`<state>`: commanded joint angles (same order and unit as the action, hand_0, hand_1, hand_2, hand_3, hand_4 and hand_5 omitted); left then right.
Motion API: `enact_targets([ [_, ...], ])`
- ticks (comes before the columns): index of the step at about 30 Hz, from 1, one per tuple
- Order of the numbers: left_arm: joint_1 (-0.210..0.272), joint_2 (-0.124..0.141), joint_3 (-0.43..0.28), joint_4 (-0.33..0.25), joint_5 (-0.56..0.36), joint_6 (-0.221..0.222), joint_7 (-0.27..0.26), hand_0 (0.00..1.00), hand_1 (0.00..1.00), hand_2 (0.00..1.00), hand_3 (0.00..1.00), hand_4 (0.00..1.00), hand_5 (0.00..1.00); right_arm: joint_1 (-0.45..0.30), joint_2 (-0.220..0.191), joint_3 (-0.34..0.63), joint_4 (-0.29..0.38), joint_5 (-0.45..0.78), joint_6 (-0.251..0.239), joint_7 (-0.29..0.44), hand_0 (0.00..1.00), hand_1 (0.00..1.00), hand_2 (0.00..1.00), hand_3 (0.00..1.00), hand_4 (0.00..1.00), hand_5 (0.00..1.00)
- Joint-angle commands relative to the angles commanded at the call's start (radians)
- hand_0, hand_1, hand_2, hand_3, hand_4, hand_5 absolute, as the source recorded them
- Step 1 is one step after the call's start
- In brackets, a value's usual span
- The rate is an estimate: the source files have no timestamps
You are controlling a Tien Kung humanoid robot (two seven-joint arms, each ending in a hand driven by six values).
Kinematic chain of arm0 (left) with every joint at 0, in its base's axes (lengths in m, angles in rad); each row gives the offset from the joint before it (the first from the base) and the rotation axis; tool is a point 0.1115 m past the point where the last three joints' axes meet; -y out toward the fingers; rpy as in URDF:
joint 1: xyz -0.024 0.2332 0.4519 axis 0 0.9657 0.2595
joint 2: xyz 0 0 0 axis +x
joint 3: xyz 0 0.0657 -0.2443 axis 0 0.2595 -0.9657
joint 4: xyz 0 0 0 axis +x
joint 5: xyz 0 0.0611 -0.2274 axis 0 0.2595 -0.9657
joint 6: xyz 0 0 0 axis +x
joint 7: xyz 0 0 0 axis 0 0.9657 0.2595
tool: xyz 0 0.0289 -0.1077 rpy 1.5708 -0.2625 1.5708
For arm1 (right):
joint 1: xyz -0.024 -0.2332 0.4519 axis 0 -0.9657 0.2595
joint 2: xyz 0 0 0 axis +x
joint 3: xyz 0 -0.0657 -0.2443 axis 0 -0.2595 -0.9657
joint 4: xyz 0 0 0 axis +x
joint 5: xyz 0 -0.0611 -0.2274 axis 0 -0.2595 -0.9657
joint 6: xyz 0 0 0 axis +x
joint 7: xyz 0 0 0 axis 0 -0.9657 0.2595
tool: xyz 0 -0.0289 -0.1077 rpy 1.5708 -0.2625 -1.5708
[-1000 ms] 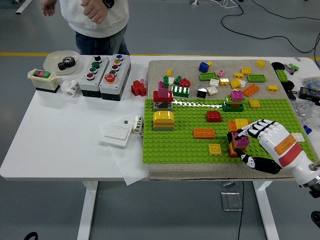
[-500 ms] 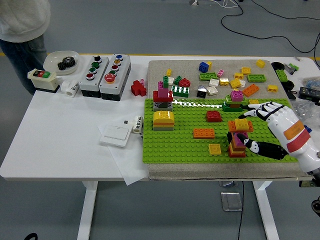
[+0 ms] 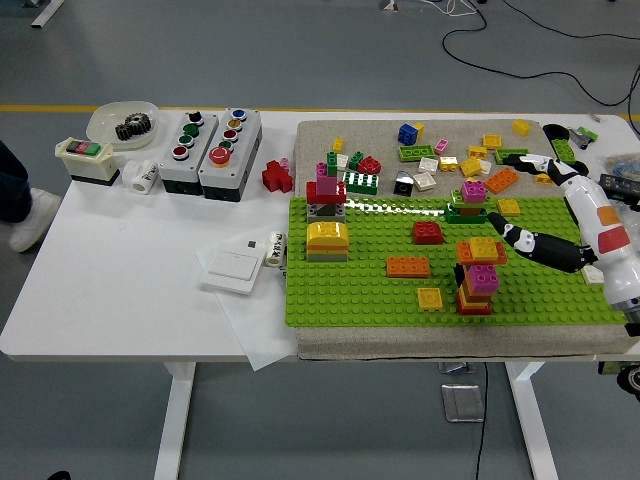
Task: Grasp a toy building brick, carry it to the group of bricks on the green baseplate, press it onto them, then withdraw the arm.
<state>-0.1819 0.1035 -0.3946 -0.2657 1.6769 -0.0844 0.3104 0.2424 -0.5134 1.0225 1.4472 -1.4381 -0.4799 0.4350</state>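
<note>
On the green baseplate a short brick stack stands near the front right, topped by a magenta brick. An orange-and-yellow cluster sits just behind it. My right hand hovers above the baseplate's right edge, behind and to the right of the stack, apart from it. Its fingers are spread and hold nothing, with the dark thumb pointing left towards the orange cluster. The left hand is out of view.
Several loose bricks lie on the beige mat behind the baseplate. A small brick house stands at the baseplate's left. Button boxes, a bowl with a gear and a white switch plate sit on the table's left. A person's foot shows at the left edge.
My right hand let go of the magenta brick on the stack, opened, and pulled back up and to the right. The person walked off to the left.
</note>
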Motion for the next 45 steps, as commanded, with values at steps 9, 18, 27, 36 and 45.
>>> enact_targets([
  [9, 0.005, 0.002, -0.007, 0.000, 0.014, -0.002, 0.004, 0.521, 0.606, 0.675, 0.604, 0.624, 0.728, 0.016, 0.008, 0.011, -0.011, 0.329, 0.079, -0.038, 0.755, 0.746, 0.807, 0.805, 0.928, 0.645],
  [18, 0.007, 0.003, -0.015, -0.001, 0.029, -0.008, 0.007, 0.521, 0.609, 0.676, 0.603, 0.625, 0.728, 0.023, 0.015, 0.023, -0.033, 0.427, 0.126, -0.065, 0.765, 0.750, 0.808, 0.812, 0.940, 0.668],
  [27, 0.005, 0.005, -0.021, -0.003, 0.041, -0.018, 0.006, 0.521, 0.615, 0.678, 0.603, 0.625, 0.729, 0.023, 0.026, 0.032, -0.050, 0.556, 0.145, -0.088, 0.775, 0.755, 0.812, 0.853, 0.952, 0.698],
  [36, 0.005, 0.007, -0.023, -0.009, 0.053, -0.029, 0.004, 0.522, 0.615, 0.677, 0.603, 0.626, 0.731, 0.017, 0.026, 0.034, -0.056, 0.570, 0.138, -0.081, 0.778, 0.757, 0.816, 0.868, 0.962, 0.723],
  [45, 0.001, 0.010, -0.029, -0.014, 0.072, -0.039, 0.000, 0.527, 0.617, 0.676, 0.602, 0.626, 0.731, 0.013, 0.025, 0.038, -0.062, 0.567, 0.137, -0.088, 0.789, 0.761, 0.825, 0.864, 0.977, 0.726],
])
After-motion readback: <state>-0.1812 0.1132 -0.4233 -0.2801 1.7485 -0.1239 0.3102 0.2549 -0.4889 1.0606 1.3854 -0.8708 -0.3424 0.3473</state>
